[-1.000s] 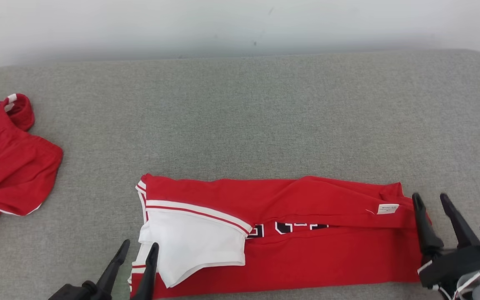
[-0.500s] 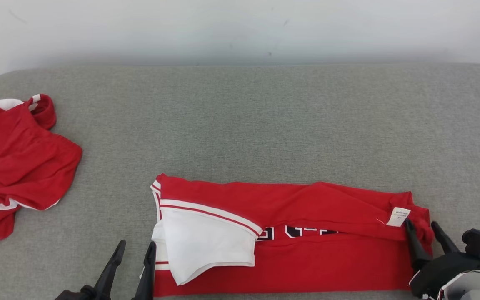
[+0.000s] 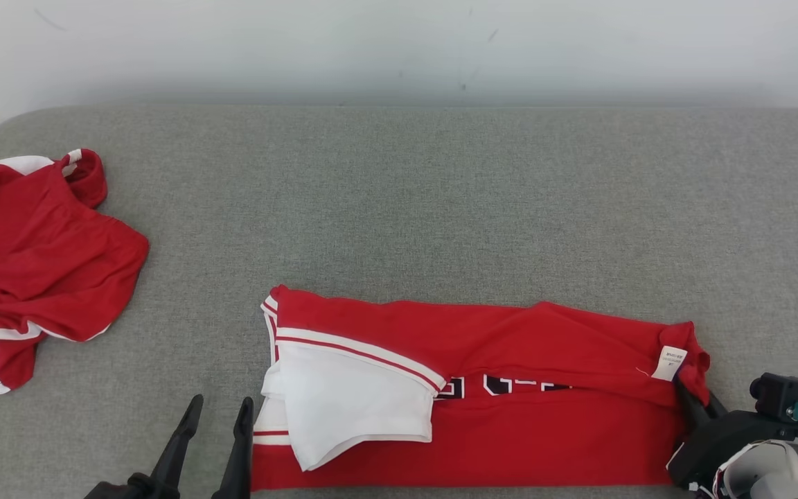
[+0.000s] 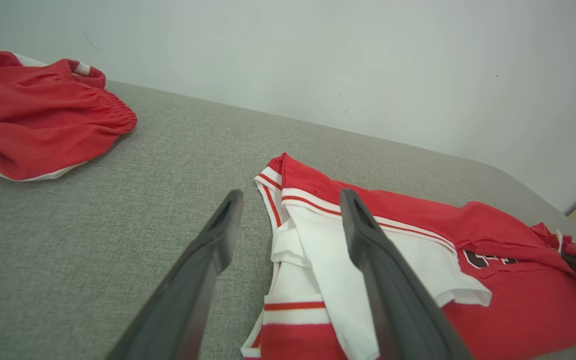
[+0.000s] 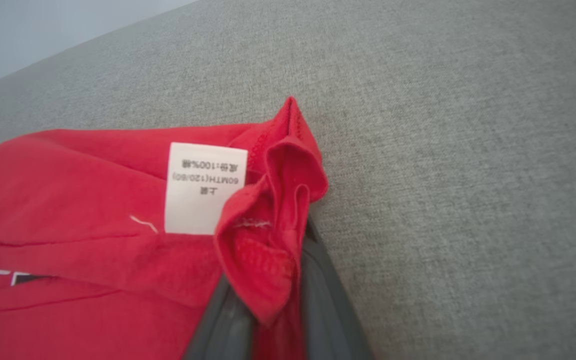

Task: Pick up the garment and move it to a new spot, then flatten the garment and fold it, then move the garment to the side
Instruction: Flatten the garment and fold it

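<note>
The red garment [image 3: 510, 423] lies folded into a long strip along the front of the grey cushion [image 3: 399, 208], with a white panel at its left end and a white label [image 3: 670, 363] at its right end. My right gripper [image 3: 695, 391] is shut on the bunched red hem at that right end; the right wrist view shows the garment [image 5: 68, 200] pinched in a fold between the right gripper [image 5: 268, 260] fingers, beside the label [image 5: 203, 187]. My left gripper [image 3: 222, 402] stands open just left of the white end, touching nothing. In the left wrist view the left gripper [image 4: 290, 200] frames the garment [image 4: 493, 300] edge.
A second red and white garment [image 3: 39, 263] lies crumpled at the cushion's far left, also in the left wrist view as a red heap [image 4: 33, 120]. A pale wall runs behind the cushion. The cushion's rounded corners fall off at both back ends.
My right gripper has closed from open onto the garment's right-end hem, which now bunches upward. The head camera has shifted, so the whole picture sits further right. The left gripper stays open.
</note>
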{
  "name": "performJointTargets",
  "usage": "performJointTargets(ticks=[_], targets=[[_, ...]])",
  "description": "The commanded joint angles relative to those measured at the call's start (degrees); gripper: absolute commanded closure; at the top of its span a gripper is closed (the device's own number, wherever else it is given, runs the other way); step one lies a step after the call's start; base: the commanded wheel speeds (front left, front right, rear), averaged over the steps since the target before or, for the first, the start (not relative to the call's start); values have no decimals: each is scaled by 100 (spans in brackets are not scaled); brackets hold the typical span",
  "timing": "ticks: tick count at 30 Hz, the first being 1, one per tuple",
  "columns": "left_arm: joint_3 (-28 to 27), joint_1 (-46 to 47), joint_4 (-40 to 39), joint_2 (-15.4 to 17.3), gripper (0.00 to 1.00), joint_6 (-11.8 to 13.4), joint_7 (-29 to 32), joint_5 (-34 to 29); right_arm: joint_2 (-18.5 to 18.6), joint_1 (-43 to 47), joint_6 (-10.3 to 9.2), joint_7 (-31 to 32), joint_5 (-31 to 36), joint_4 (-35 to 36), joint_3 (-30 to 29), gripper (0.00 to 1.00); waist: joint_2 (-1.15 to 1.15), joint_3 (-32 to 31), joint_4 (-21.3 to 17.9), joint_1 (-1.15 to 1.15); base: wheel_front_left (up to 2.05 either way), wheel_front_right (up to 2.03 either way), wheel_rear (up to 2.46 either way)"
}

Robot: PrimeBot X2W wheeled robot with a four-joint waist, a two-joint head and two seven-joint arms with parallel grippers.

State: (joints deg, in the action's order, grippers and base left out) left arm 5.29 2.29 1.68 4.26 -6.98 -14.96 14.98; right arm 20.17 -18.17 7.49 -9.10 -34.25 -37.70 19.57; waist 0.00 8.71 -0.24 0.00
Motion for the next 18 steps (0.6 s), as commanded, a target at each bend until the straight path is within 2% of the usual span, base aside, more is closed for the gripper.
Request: performJointTargets(ticks=[1, 11, 16, 18], targets=[[-48, -67, -11, -16, 0, -19, -30, -52, 39, -51, 0, -54, 19, -45, 11, 100, 0, 1, -11, 0, 0, 0, 0], [-314, -110, -146, -94, 0, -30, -30, -95, 668, -462, -2, -309, 262, -377, -581, 100, 0, -68, -80, 0, 0, 0, 0], [-445, -170, -196, -119, 0, -15, -29, -93, 662, -435, -2, -259, 138, -163, -607, 100, 0, -135, -148, 0, 0, 0, 0], [-498, -195, -230, -128, 0, -3, -29, -75, 550, -391, -2, -177, 3, 109, -521, 100, 0, -170, -192, 0, 0, 0, 0]])
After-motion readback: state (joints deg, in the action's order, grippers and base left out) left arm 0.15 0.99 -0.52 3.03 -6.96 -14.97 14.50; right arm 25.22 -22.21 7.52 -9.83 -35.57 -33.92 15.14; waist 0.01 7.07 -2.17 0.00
